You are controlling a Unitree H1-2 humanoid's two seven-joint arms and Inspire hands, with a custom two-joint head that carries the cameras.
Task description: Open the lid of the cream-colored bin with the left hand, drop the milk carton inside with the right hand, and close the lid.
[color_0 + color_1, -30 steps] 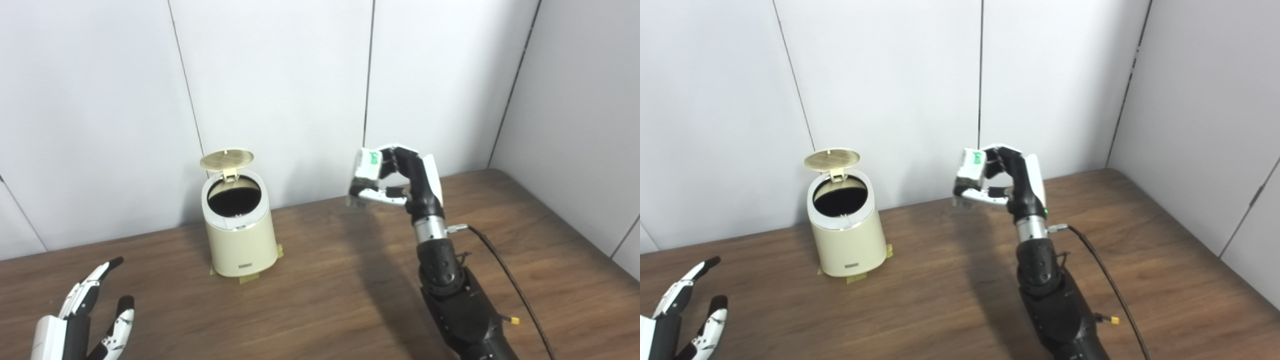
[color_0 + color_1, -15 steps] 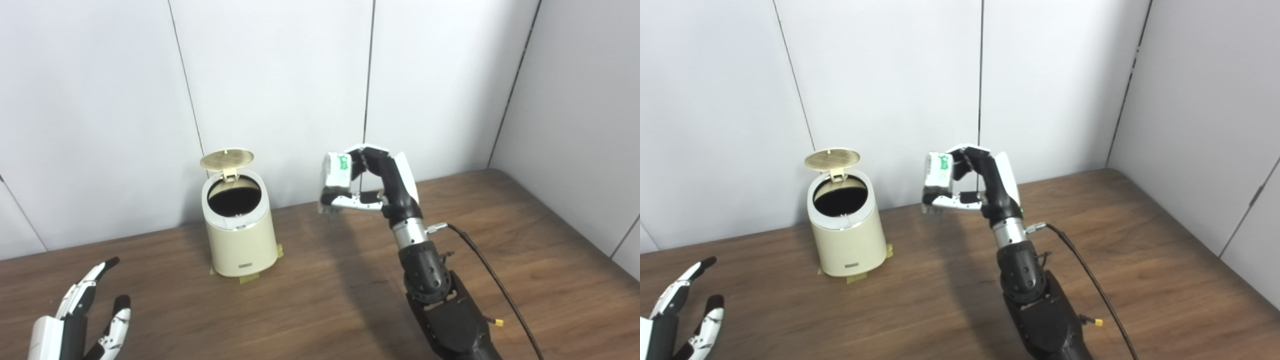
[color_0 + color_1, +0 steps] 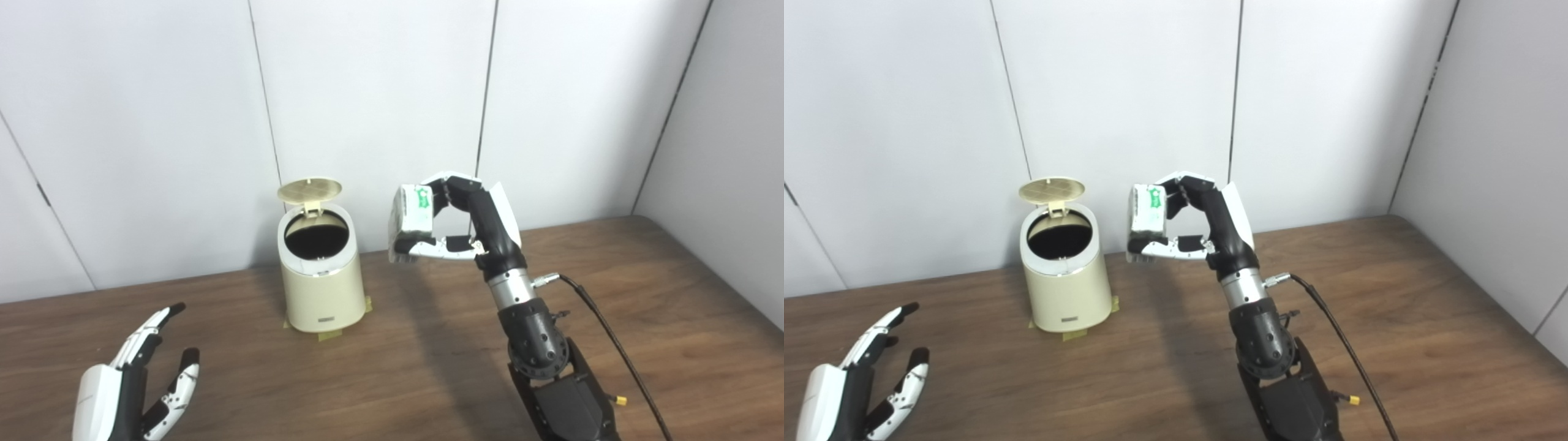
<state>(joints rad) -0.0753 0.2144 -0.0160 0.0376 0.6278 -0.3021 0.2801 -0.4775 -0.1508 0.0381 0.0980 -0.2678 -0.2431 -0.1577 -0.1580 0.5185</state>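
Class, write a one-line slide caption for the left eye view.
Right hand holds the milk carton in the air beside the open cream-colored bin; left hand waits open, low over the table.

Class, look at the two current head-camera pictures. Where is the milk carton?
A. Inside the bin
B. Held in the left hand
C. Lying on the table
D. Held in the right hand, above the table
D: the right hand grips the carton in the air, right of the open bin.

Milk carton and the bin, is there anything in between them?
Nothing. In the left eye view, only air, wall and bare table separate the milk carton, held up in the right hand, from the open bin.
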